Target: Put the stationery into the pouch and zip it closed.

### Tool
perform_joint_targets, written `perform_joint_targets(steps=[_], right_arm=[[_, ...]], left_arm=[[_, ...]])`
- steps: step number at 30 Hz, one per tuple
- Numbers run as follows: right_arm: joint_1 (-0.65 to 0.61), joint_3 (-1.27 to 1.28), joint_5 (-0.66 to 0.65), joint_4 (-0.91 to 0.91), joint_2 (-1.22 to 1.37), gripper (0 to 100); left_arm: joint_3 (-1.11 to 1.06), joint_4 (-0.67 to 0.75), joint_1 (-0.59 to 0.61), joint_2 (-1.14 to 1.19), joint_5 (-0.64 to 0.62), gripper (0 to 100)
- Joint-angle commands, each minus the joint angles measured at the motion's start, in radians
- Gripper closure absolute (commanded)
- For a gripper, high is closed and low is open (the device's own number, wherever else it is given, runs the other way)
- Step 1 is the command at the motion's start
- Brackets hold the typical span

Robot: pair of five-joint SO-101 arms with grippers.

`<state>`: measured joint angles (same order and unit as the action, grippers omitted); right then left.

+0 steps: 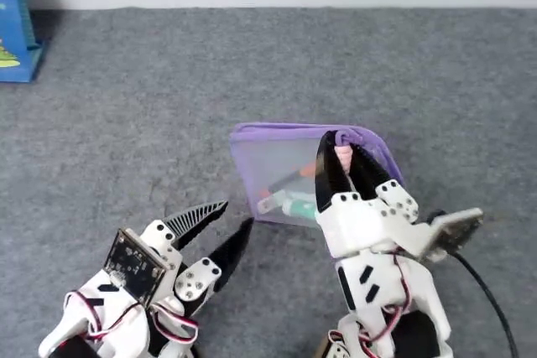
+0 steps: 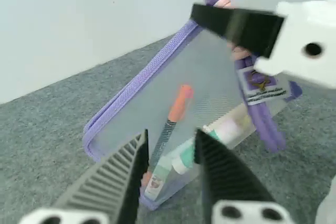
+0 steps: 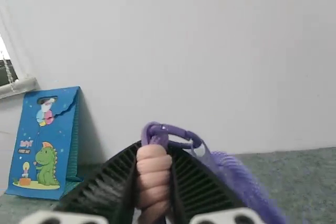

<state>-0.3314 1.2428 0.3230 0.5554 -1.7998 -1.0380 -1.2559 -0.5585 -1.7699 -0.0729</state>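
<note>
Pouch (image 1: 273, 161) held in the air above mid-table (image 1: 126, 106), stationery (image 1: 285, 199) inside, seen through the mesh. Right gripper (image 1: 342, 161) at pouch's 2 o'clock corner, pinching the pink zip pull (image 3: 152, 174). Left gripper (image 1: 237, 213) spread, holding nothing, just off pouch's 7 o'clock corner. Zip extent hard to read, possibly part open. Risk: the unanchored pouch drags with the pull, or the soft pull slips from the pinch.

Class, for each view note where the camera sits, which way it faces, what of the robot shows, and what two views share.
High view: fixed above the table, looking down; both arms and the pouch show.
Left wrist view: on the left arm, facing the pouch past the open left gripper.
Right wrist view: on the right arm, facing the wall; right gripper clamps the pink pull.
Shared: high and left wrist views show the pouch.
</note>
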Motion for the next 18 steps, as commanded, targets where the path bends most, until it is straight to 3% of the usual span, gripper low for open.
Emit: perform_joint_targets(steps=[1, 13, 18], right_arm=[[-0.045, -0.137, -0.002, -0.024, -0.004, 99.2], [-0.136, -0.37, 0.0, -0.021, 0.337, 99.2], [-0.219, -0.497, -0.002, 0.12, 0.449, 99.2]], left_arm=[[0.03, -0.002, 0.078, -0.005, -0.044, 77], [0.15, -0.081, 0.143, -0.005, -0.044, 76], [0.173, -0.094, 0.143, -0.005, 0.002, 76]])
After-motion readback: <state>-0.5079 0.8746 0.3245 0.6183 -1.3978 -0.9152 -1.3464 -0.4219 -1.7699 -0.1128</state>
